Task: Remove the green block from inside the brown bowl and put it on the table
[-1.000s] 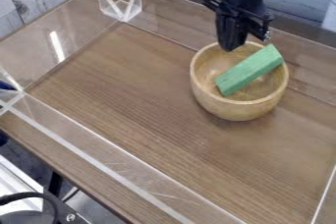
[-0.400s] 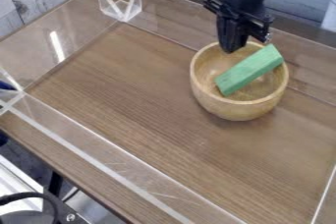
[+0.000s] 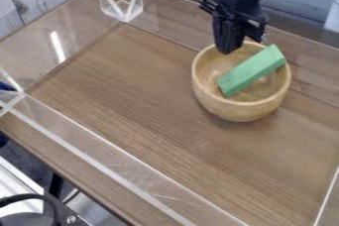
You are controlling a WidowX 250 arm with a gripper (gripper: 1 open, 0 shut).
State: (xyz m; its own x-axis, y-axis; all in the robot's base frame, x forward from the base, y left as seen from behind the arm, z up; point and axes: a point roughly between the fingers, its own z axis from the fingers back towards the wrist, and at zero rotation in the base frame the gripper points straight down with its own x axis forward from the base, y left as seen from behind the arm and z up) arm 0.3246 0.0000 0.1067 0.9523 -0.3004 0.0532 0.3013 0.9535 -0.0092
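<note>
The green block [image 3: 252, 70] lies inside the brown bowl [image 3: 241, 83], slanted, with its upper right end up at the rim, while the black gripper [image 3: 229, 50], its fingers pressed together, hangs at the bowl's far left edge. Around them spreads the table [image 3: 133, 101], a brown wood-grain surface edged by clear walls, with a small transparent, angular piece [image 3: 122, 3] near its far side and black cables [image 3: 30, 205] beyond its near left edge.
</note>
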